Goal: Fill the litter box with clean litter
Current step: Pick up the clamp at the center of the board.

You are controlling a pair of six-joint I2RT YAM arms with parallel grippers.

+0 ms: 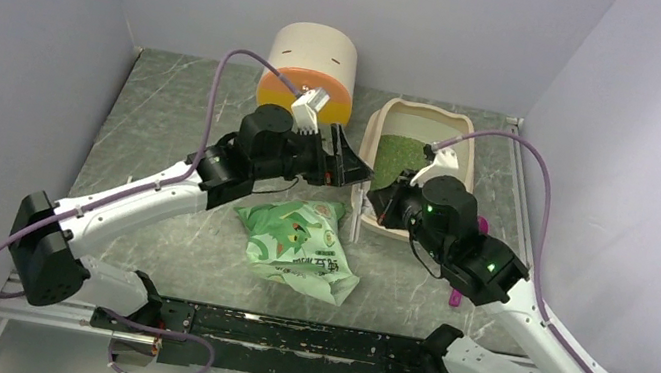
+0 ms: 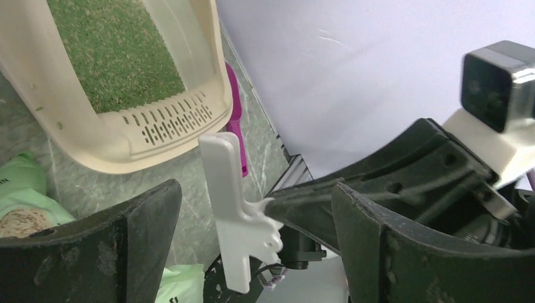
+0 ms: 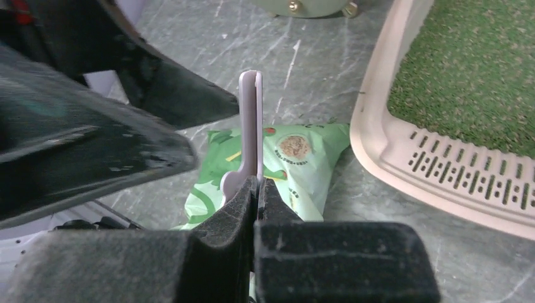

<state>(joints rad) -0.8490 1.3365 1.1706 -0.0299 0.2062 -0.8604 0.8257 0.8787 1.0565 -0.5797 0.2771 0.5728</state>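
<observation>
The beige litter box (image 1: 372, 140) stands at the back right, with clean litter (image 1: 401, 159) as a green layer in it. The left wrist view shows its slotted ledge (image 2: 170, 120) and the litter (image 2: 120, 50). The right wrist view shows the box (image 3: 404, 158) and the litter (image 3: 479, 76) at upper right. My left gripper (image 1: 350, 165) is open just left of the box, with nothing held between its jaws (image 2: 255, 189). My right gripper (image 1: 376, 204) is shut on a flat white plastic piece (image 3: 251, 120), which stands between the left jaws (image 2: 227, 196).
A green printed bag (image 1: 302, 243) lies on the table in front of the two grippers. A round beige-and-orange drawer unit (image 1: 311, 67) stands at the back. A magenta scoop (image 2: 235, 113) lies beside the box's near end. Grey walls close in both sides.
</observation>
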